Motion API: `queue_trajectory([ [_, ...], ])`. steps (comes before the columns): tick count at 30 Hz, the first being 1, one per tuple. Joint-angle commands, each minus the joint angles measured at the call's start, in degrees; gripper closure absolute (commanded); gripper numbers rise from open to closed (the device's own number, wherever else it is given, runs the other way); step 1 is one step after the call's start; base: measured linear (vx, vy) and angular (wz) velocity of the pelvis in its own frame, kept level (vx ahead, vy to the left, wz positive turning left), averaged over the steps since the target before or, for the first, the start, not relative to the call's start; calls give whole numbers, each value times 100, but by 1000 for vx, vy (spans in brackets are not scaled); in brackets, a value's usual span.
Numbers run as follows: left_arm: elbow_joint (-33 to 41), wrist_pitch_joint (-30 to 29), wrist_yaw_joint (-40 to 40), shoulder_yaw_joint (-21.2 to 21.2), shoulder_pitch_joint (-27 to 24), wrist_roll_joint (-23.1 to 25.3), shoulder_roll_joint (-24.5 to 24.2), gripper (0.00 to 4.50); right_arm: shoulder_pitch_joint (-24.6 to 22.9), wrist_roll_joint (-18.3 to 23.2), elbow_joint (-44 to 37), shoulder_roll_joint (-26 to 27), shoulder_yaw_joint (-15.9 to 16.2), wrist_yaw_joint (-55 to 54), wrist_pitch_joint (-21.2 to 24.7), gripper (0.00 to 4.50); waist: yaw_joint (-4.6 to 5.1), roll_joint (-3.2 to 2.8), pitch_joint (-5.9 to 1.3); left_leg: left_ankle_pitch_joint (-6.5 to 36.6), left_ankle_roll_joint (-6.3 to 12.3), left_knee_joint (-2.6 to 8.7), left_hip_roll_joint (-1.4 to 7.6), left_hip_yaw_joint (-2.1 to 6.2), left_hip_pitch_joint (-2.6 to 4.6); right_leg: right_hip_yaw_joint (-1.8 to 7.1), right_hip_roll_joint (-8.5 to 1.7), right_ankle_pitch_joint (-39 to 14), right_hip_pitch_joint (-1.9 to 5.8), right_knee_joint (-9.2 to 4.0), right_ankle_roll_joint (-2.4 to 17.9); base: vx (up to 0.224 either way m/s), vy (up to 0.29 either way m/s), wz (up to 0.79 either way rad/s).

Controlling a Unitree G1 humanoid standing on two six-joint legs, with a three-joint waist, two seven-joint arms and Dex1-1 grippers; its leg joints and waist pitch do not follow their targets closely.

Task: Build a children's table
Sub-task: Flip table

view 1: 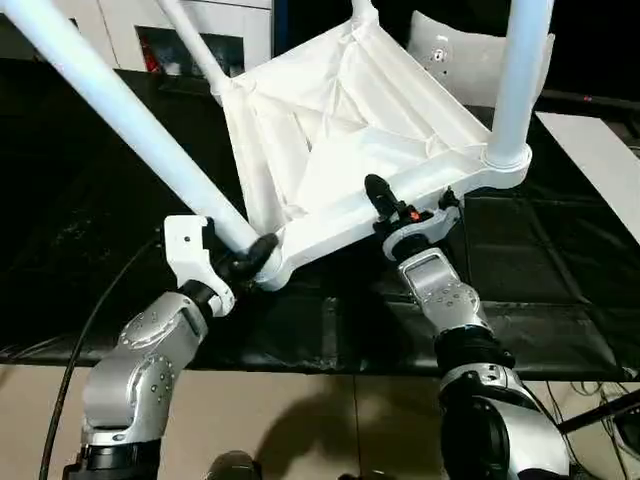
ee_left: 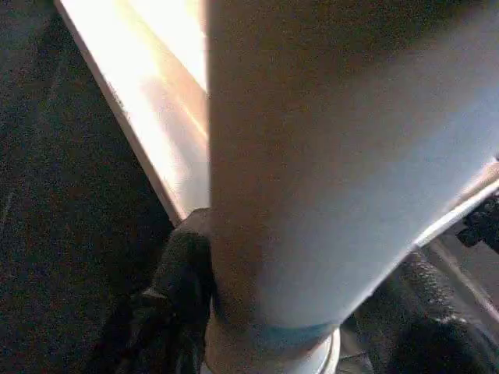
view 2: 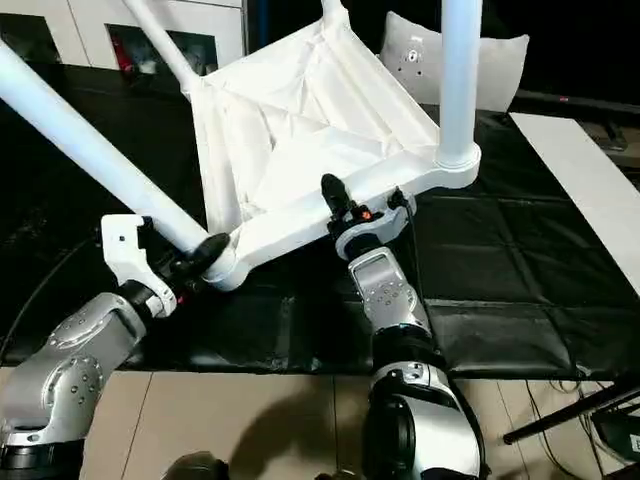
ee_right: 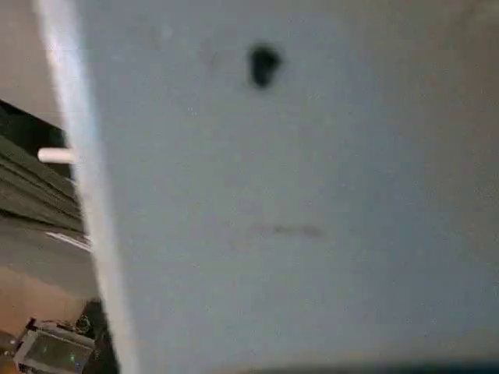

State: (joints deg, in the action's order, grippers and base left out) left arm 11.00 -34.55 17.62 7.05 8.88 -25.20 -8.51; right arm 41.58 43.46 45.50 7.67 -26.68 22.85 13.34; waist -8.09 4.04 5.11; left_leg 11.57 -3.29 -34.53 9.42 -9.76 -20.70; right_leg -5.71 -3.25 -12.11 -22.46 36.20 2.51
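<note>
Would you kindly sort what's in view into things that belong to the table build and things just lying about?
Part of the job:
- table top, underside up
- legs, e.g. the leg at the left gripper
- right gripper on the rim

Lying about:
- white cushion
- flat white board
- cabinet

Silver screw-dotted forearms (view 1: 140, 365), black elbow joints, white wrist bracket (view 1: 190, 250), black cable.

Table top (view 1: 350, 130) and legs (view 1: 120, 105): smooth white plastic, slight sheen. Work table's cover: black, glossy, creased.
</note>
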Motion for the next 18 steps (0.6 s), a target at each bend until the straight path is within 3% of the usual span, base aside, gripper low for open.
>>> queue_trajectory([
  [1,102,44,188,62,-191,-103,-87,155,458,206,-374,-3,-174,66,-375,255,21,-154,-559,-133,159,361,429,151,44,425,-643,696,373,-251,1241,0,0,0],
  [4,153,75,290,83,-259,-130,-137,149,450,203,-380,-34,-208,39,-424,256,12,-156,-595,-496,354,306,402,128,30,418,-598,1263,335,-184,1361,0,0,0],
  [6,323,161,656,157,-463,-267,-326,149,398,151,-458,-130,-265,-11,-561,256,-5,-196,-557,-206,414,324,418,129,18,416,-626,1000,321,-226,1387,0,0,0],
  [9,412,246,925,137,-596,-329,-511,149,338,62,-589,-192,-252,-69,-683,256,4,-221,-520,244,259,362,439,119,42,422,-620,406,303,-282,1327,0,0,0],
  [13,600,407,1296,4,-805,-214,-886,112,230,-255,-897,-338,-134,-378,-916,256,-4,-240,-492,462,82,396,438,126,45,428,-613,-12,288,-314,1174,0,0,0],
  [14,646,451,1367,-42,-837,-169,-964,103,211,-320,-946,-368,-110,-447,-944,256,0,-218,-486,492,68,405,441,126,47,430,-611,-90,288,-324,1139,0,0,0],
  [17,996,561,1720,-241,-915,-37,-1361,87,98,-778,-1148,-582,72,-958,-935,256,-21,-242,-470,628,-14,417,430,122,66,434,-602,-389,262,-355,1001,0,0,0],
  [18,1265,456,1895,-308,-912,-80,-1579,79,13,-1030,-1311,-697,183,-1148,-922,256,-14,-210,-459,695,-97,430,429,116,67,433,-586,-537,251,-346,905,0,0,0],
])
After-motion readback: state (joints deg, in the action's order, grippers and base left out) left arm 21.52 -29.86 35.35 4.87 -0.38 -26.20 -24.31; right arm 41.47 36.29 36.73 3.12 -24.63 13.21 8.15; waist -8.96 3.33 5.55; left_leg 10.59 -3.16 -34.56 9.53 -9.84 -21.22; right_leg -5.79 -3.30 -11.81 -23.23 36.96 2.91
